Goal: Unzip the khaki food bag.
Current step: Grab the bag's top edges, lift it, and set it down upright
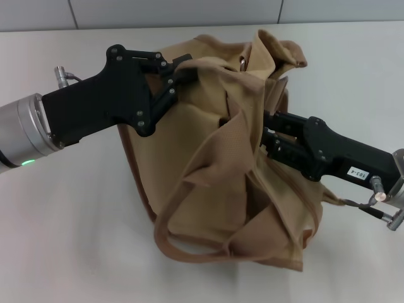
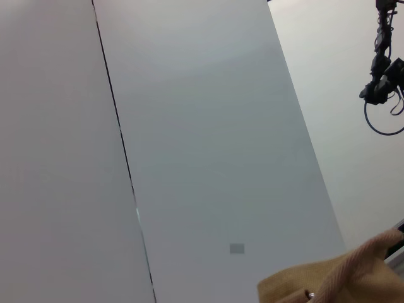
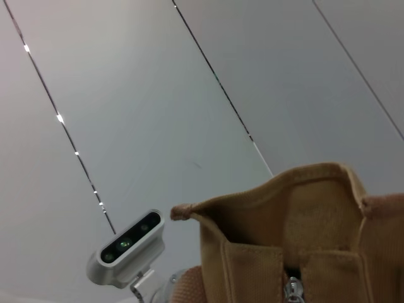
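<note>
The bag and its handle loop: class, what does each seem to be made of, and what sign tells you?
The bag: tan woven cloth, probably canvas, matte; it creases and slumps in soft folds. The handle loop: flat webbing strap in the same tan, hanging limp above the table, a hard, smooth, pale surface.

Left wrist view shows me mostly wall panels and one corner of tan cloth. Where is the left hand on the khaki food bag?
Observer: In the head view, the left hand is at the top edge of the khaki food bag, at its left end.
Operator: And where is the right hand?
Observer: The right hand is against the bag's right side, partly hidden by the bag's cloth.
Operator: Can any view see the zipper?
Observer: Yes. The right wrist view shows the silver zipper pull under a raised cloth flap at the bag's top.
</note>
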